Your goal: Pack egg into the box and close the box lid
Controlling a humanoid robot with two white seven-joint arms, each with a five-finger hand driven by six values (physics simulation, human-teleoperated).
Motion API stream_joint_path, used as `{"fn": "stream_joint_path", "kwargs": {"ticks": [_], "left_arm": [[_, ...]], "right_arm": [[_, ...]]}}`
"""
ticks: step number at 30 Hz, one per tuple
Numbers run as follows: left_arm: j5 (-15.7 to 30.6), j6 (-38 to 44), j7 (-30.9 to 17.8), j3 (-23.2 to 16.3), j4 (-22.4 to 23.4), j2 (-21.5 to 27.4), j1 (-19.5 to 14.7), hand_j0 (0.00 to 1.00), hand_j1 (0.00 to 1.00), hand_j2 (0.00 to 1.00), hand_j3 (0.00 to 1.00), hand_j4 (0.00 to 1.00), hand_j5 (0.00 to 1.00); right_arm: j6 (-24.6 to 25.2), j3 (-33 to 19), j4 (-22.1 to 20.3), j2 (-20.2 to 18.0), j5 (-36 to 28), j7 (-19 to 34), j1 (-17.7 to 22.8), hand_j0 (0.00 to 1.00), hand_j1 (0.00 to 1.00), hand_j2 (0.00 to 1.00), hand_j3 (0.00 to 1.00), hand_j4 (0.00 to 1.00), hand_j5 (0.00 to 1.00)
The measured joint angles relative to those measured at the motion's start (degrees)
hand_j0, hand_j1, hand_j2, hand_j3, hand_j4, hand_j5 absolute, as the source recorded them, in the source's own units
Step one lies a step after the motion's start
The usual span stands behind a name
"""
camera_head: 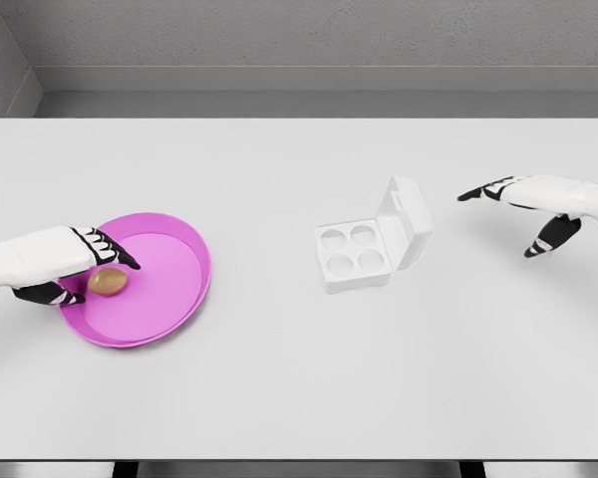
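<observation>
A brown egg point(108, 282) lies on the left part of a magenta plate point(169, 284) at the table's left. My left hand point(102, 275) reaches over the plate's left rim, with its fingers point(115, 251) stretched just above the egg and its thumb below and to the left of it; the fingers are not closed on the egg. A white four-cup egg box point(351, 254) sits right of centre, its cups empty and its lid point(404, 221) standing open on the right side. My right hand point(498, 224) hovers open to the right of the box, apart from it.
The white table point(299, 388) spans the view, with its front edge at the bottom and a grey wall behind. Bare tabletop separates the plate from the box.
</observation>
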Motion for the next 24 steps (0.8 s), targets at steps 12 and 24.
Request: {"fn": "stream_joint_path", "kwargs": {"ticks": [12, 24], "left_arm": [[-0.1, 0.0, 0.0, 0.0, 2.1, -1.8, -0.1, 0.83, 0.83, 0.83, 0.83, 0.83, 0.83], [-0.1, 0.0, 0.0, 0.0, 2.7, -3.1, -0.1, 0.83, 0.83, 0.83, 0.83, 0.83, 0.83]], "right_arm": [[-0.1, -0.1, 0.2, 0.2, 0.0, 0.0, 0.0, 1.0, 1.0, 1.0, 1.0, 1.0, 1.0], [-0.1, -0.1, 0.3, -1.0, 0.0, 0.0, 0.1, 1.0, 1.0, 1.0, 1.0, 1.0, 1.0]]}}
